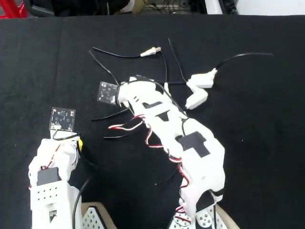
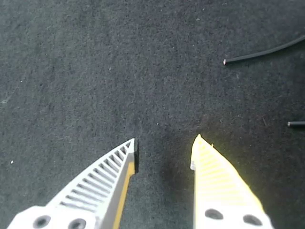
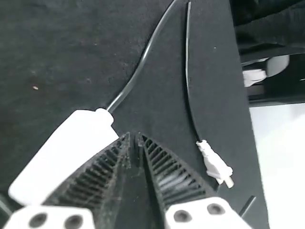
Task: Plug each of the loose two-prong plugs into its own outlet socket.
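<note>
Left gripper (image 2: 165,139): released. One pale ribbed finger (image 2: 112,164) and one yellow finger (image 2: 214,167) stand apart over bare black cloth, with nothing between them.
Right gripper (image 3: 134,138): clenched. Its two black ribbed fingers (image 3: 164,167) are pressed almost together, and nothing shows between them.
Left arm (image 1: 52,176): at the near left of the table (image 1: 267,143), with its front end well short of the sockets.
Right arm (image 1: 190,148): stretched on a slant from the near right toward the table's middle. Its far end is right beside a socket.
Near plate (image 1: 63,119): a small square camera board, mounted on the left arm.
Far plate (image 1: 108,92): a second square camera board, farther back and nearer the middle, mounted on the right arm.
Small plug (image 1: 151,51) (image 3: 214,164): white, on a thin black cord, lying loose toward the table's far edge, apart from the sockets.
Large sockets (image 1: 202,80): two white ones lie close together beside the right arm, on the side away from the left arm, both loose.
Large socket by the gripper (image 3: 62,152): it lies just beside one black finger, its black cord (image 3: 143,62) running away across the cloth. I cannot tell whether it touches the finger.
Loose cord ends (image 2: 225,61): these lie on the cloth ahead of the left gripper.
</note>
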